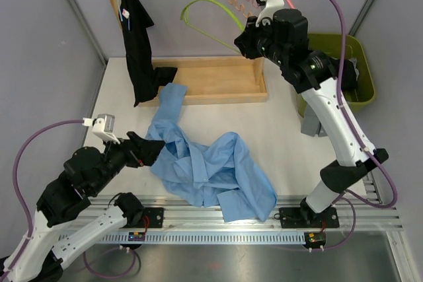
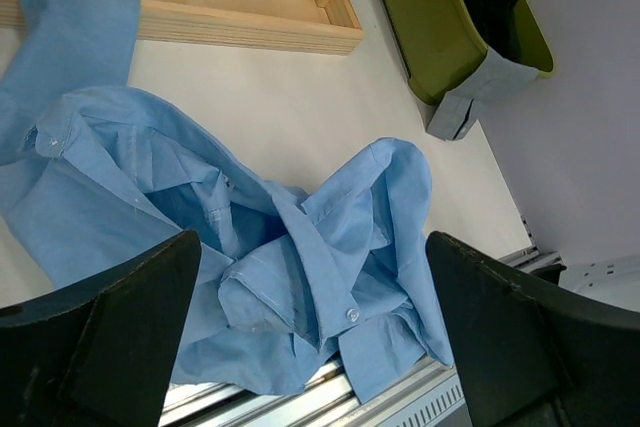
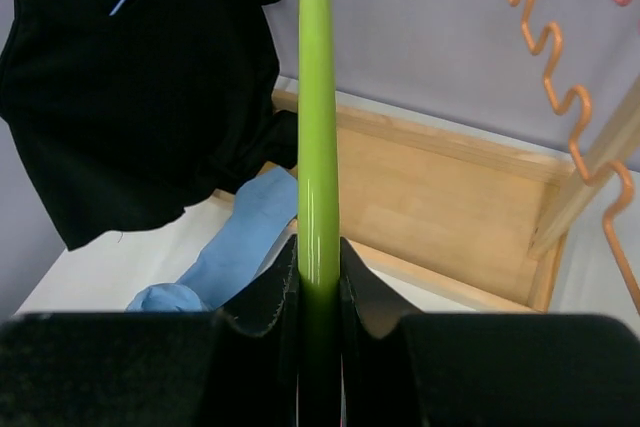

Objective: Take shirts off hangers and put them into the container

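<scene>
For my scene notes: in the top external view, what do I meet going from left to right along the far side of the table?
black shirt → green hanger → olive-green container

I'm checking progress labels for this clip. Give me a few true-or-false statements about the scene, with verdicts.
1. The right gripper is shut on the green hanger. True.
2. The light blue shirt lies in the container. False: it lies crumpled on the table.
3. The left gripper is open above the light blue shirt. True.
4. The green hanger carries a shirt. False: it is bare.
</scene>
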### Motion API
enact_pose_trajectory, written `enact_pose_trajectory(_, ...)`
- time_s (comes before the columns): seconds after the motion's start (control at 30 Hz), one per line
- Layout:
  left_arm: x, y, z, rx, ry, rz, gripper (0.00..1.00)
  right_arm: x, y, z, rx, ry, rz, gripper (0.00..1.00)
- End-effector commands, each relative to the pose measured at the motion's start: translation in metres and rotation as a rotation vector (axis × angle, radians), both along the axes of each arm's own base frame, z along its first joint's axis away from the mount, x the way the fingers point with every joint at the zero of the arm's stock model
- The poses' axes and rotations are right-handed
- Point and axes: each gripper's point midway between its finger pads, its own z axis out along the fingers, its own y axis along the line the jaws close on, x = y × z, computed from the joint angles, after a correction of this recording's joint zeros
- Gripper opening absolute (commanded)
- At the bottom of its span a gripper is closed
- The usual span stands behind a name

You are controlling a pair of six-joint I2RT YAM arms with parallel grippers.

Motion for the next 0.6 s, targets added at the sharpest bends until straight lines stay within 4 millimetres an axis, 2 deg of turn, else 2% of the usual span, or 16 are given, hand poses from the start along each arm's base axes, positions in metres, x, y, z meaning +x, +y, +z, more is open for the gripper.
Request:
enact_pose_trajectory(0.0,-0.005,0.000,0.000,-0.018,-0.003,-0.017,0.99,0.003,0.012,0.034,0.089,-0.074,0.080,0.00)
enact_pose_trajectory(0.03,-0.005,0.001,-0.002,-0.015,-0.002,-0.014,0.99,0.006,0.008,0.041,0.098,-0.091,0.069,0.00)
enact_pose_trajectory(0.1,-0.006,0.001,-0.005,-0.012,0.004,-0.013,0.99,0.017,0.005,0.039,0.095,-0.086,0.058,0.00)
enact_pose_trajectory(0.13,-0.006,0.001,-0.007,-0.012,0.007,-0.016,0.99,0.021,-0.004,0.048,0.104,-0.104,0.042,0.00)
enact_pose_trajectory(0.17,-0.006,0.000,-0.009,-0.010,0.011,-0.017,0.99,0.025,-0.004,0.046,0.104,-0.099,0.046,0.00)
enact_pose_trajectory(0.27,-0.005,-0.003,-0.016,-0.008,0.026,-0.026,0.99,0.027,-0.015,0.060,0.114,-0.123,0.045,0.00)
enact_pose_trajectory(0.47,-0.002,-0.010,-0.027,-0.007,0.041,-0.033,0.99,0.005,-0.023,0.087,0.123,-0.196,0.076,0.00)
enact_pose_trajectory(0.57,0.000,-0.014,-0.028,-0.005,0.049,-0.041,0.99,-0.006,-0.028,0.092,0.116,-0.206,0.082,0.00)
